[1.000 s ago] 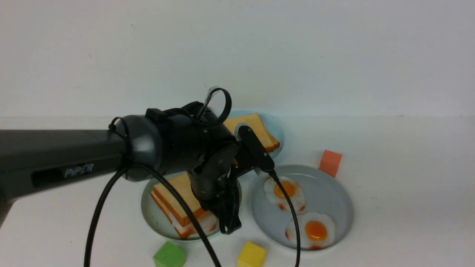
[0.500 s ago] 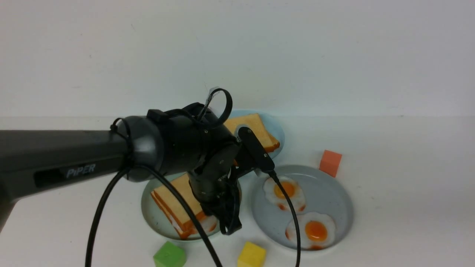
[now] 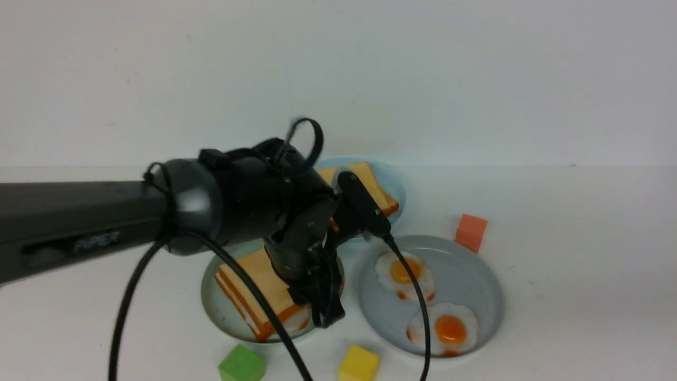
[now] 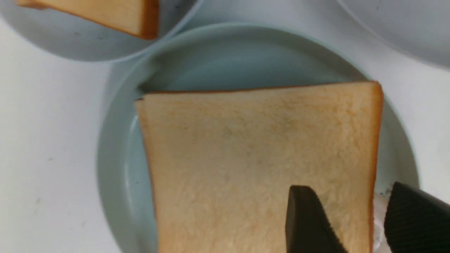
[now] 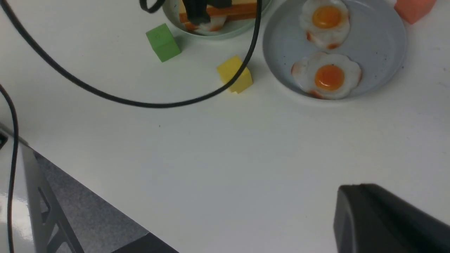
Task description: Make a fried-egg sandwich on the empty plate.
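Note:
The fried-egg sandwich lies on the mint-green plate: two toast slices with white egg peeking out at the near right corner. In the left wrist view its top slice fills the plate. My left gripper is open, low over the sandwich's corner, with one finger above the toast and the other past its edge. It also shows in the front view. Only one dark finger of my right gripper shows, above bare table near the front edge.
A grey-blue plate to the right holds two fried eggs. A light-blue plate behind holds toast. Orange cube, yellow cube and green cube stand around. The left arm's cable hangs by the yellow cube.
The top slice's raised right side has sunk flat onto the egg. My left arm has shifted slightly left and up. The right side has not changed.

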